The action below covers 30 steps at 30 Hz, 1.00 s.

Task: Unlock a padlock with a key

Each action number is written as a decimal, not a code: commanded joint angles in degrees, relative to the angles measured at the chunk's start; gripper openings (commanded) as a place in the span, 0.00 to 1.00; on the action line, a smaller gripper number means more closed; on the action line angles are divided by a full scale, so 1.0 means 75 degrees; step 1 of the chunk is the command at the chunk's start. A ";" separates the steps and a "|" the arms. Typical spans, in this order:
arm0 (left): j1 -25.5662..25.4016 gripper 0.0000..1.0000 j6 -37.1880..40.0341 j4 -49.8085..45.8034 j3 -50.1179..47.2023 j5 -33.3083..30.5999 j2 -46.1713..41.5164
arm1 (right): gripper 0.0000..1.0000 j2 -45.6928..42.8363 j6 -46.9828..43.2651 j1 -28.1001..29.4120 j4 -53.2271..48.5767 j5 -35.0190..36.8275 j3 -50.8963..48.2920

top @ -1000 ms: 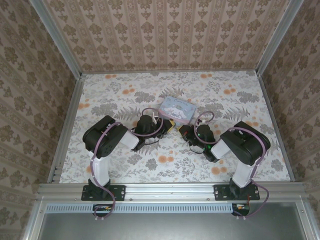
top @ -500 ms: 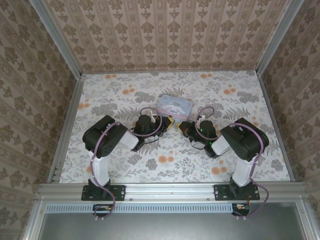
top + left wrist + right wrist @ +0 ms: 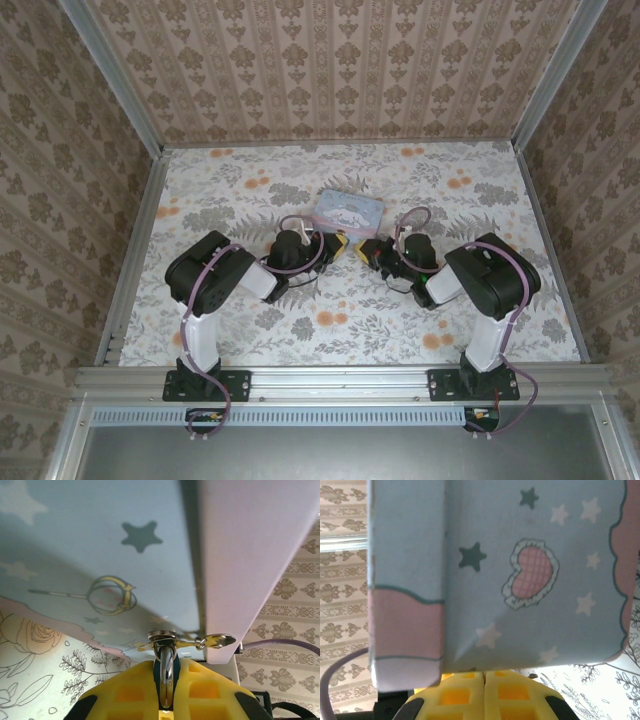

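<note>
Padlock (image 3: pixel 167 655), tiny and dark with a silver shackle, sits pinched in the yellow jaws of the left gripper (image 3: pixel 164 680), at the edge of the pale-blue star-printed rectangular tin (image 3: pixel 100 545). The right gripper (image 3: pixel 485 676) has its jaws pressed together against the tin, above the floral bench (image 3: pixel 250 190).

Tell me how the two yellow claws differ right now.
The left gripper is clamped on a small metal loop; the right gripper has its fingers pressed together with nothing visible between them. The left gripper points in from the left of the pale-blue tin, the right gripper from the right. Both have yellow fingers, shut, close beside the tin.
</note>
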 commanded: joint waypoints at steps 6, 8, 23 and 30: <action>-0.0311 0.00 0.0225 0.0473 -0.0084 0.1155 0.0020 | 0.00 0.0392 0.1010 -0.0115 0.0914 -0.0359 0.0746; -0.0314 0.00 0.0193 0.0506 -0.0082 0.1123 0.0054 | 0.00 0.0400 0.1011 -0.0090 0.0876 -0.0388 0.0752; -0.0322 0.00 0.0097 0.0534 0.0060 0.0912 0.0221 | 0.00 -0.0052 0.1065 0.0849 0.0960 0.0367 0.0500; -0.0323 0.00 0.0162 0.0515 0.0030 0.0912 0.0201 | 0.00 -0.0224 0.0882 0.0777 0.0756 0.0620 0.0525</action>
